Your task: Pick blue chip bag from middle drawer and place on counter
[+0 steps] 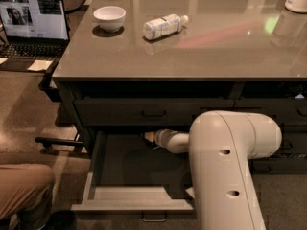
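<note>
Glossy counter (216,47), tool (149,137) in matt drawer (139,194)
</note>
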{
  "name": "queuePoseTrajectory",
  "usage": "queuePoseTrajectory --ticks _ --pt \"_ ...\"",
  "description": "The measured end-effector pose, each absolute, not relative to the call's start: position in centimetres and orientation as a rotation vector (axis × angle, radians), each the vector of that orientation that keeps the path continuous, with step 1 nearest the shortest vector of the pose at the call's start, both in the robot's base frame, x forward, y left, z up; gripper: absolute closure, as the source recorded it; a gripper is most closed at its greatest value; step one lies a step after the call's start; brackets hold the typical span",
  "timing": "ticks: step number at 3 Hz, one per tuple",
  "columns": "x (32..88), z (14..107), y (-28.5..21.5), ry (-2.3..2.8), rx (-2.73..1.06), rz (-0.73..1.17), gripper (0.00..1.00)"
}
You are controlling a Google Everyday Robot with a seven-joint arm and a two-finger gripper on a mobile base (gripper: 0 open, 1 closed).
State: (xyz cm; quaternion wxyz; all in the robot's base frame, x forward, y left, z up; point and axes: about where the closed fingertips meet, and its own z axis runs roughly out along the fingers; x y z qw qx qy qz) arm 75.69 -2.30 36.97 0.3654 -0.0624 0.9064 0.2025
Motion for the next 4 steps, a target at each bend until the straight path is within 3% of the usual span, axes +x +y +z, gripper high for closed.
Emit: queuePoseTrajectory --ticks 1,2,4 --pt "75.6 37.2 -2.4 2.332 -0.162 0.517 0.88" --pt "73.5 37.3 -3.4 2.358 -0.212 0.504 1.0" --pt "65.0 40.2 -6.4 2.436 -0.499 0.507 1.0"
